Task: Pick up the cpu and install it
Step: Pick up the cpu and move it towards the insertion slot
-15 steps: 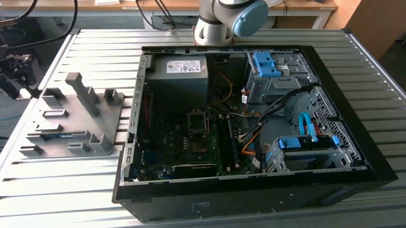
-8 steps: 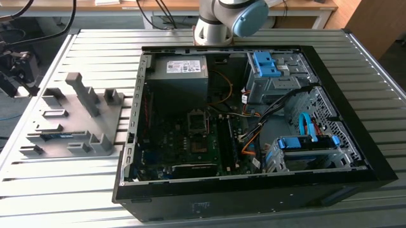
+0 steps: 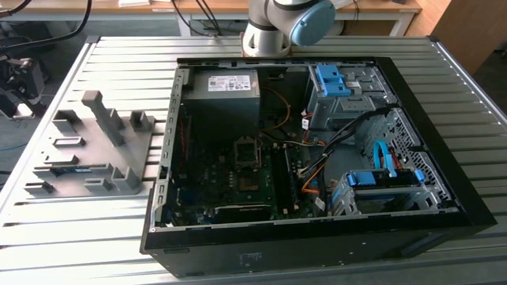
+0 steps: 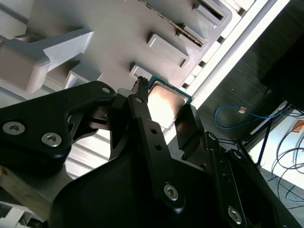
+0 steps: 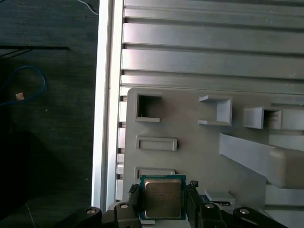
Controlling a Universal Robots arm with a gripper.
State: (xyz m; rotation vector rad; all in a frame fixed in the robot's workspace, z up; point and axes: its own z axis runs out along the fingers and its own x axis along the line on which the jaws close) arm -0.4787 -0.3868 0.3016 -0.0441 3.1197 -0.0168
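The cpu (image 5: 162,195) is clamped in my gripper (image 5: 164,204). My fingers (image 5: 134,203) press on two of its opposite edges, and its metal lid faces the camera in both wrist views. It hangs in the air well above table height, off the side of the fixture nearest the rim of the table (image 5: 213,52). In the second wrist view the cpu (image 4: 166,100) shows a green rim between my two black fingers (image 4: 142,118), with the grey fixture (image 4: 114,28) behind it and a raised block (image 4: 45,52) of the fixture off to one side. Beyond the fixture and the table's rim lies dark floor (image 5: 47,142) with a loop of blue cable (image 5: 23,85) on it. In the exterior view the fixture (image 3: 95,148) lies flat on the slatted table (image 3: 79,237). The open case (image 3: 317,243) lies just beside the fixture, on the exterior view's right of it, with its board (image 3: 237,184) and socket (image 3: 247,153) facing up. My arm (image 3: 277,24) stands beyond the case.
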